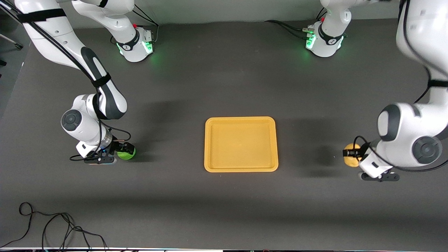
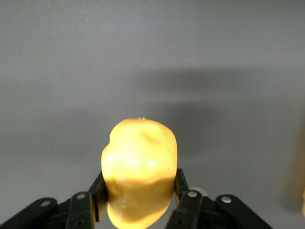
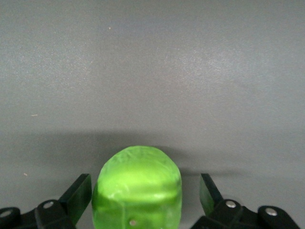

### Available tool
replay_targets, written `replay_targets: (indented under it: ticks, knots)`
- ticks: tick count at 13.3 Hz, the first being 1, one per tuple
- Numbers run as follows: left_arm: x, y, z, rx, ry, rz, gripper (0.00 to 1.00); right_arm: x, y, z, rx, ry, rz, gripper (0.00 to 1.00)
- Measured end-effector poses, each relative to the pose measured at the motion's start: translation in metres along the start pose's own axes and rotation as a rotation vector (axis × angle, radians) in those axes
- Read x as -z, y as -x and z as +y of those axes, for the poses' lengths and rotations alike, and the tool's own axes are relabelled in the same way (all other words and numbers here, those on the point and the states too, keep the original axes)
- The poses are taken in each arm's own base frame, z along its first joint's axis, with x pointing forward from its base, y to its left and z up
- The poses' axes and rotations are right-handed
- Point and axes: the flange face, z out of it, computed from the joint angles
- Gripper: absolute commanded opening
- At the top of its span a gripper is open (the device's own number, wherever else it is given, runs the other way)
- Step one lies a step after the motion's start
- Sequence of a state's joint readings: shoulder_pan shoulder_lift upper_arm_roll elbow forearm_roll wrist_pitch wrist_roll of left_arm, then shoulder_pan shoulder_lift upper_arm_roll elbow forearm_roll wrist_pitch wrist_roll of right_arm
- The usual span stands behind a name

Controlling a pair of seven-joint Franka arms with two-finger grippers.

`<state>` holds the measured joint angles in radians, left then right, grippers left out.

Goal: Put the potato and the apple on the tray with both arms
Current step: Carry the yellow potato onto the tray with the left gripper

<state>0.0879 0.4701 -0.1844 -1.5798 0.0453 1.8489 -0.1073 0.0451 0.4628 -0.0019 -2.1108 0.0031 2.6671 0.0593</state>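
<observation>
The yellow-orange tray [image 1: 208,143] lies flat and empty at the middle of the table. The lumpy yellow potato [image 1: 350,160] is at the left arm's end of the table. My left gripper [image 1: 351,154] is shut on it, well above the table. In the left wrist view both fingers [image 2: 99,192] press the potato's [image 2: 139,162] sides, with the left gripper [image 2: 138,188] around it. The green apple [image 1: 126,153] sits on the table at the right arm's end. My right gripper [image 1: 123,151] is open around it. In the right wrist view the apple [image 3: 137,186] sits between the right gripper's [image 3: 145,191] fingers [image 3: 80,193] with gaps on both sides.
Dark grey mat covers the table. A loose black cable [image 1: 52,227] lies near the table's front edge at the right arm's end. The two arm bases [image 1: 136,45] stand along the edge farthest from the front camera.
</observation>
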Motion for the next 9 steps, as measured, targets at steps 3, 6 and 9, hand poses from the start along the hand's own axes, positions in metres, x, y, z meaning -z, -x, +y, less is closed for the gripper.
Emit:
replay_targets:
  ticks: [3, 6, 9]
  knots:
    - [0.032, 0.031, 0.097, 0.059, 0.036, 0.005, 0.27, -0.003, 0.000, -0.007, -0.022, -0.006, 0.000, 0.48]
    - [0.006, 0.046, 0.198, 0.093, 0.053, 0.038, 0.28, 0.002, -0.002, -0.015, -0.017, -0.014, 0.006, 0.37]
    - [-0.056, 0.057, 0.277, 0.115, 0.039, 0.067, 0.29, 0.039, -0.014, -0.019, -0.012, -0.009, -0.059, 0.32]
